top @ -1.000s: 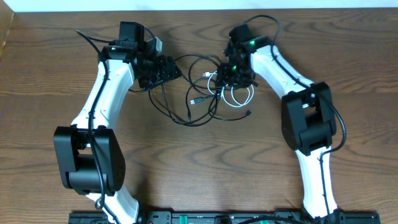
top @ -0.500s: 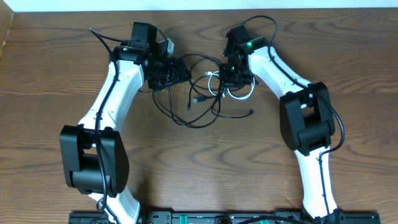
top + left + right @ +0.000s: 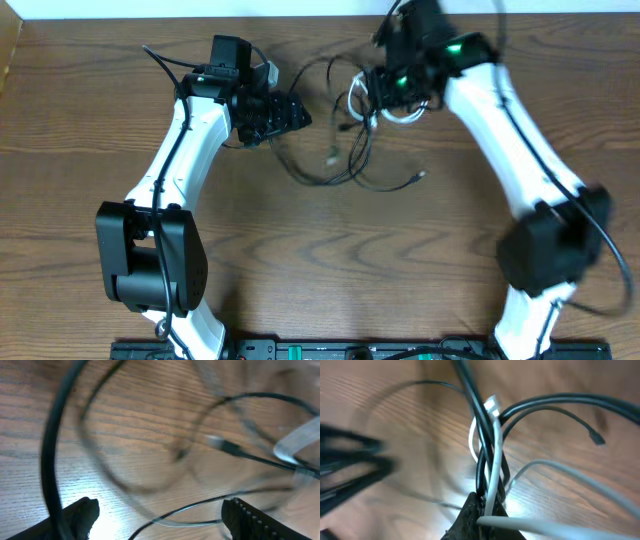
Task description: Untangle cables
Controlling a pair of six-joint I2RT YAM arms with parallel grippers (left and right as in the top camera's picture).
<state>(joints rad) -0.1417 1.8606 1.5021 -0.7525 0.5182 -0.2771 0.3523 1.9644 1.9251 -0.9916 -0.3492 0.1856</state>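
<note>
Black cables (image 3: 480,445), now in right gripper (image 3: 483,510)

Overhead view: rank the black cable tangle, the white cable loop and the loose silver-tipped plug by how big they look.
1. black cable tangle, sprawling widest.
2. white cable loop, partly hidden by the right arm, so its full extent is unsure.
3. silver-tipped plug, clearly smallest.
</note>
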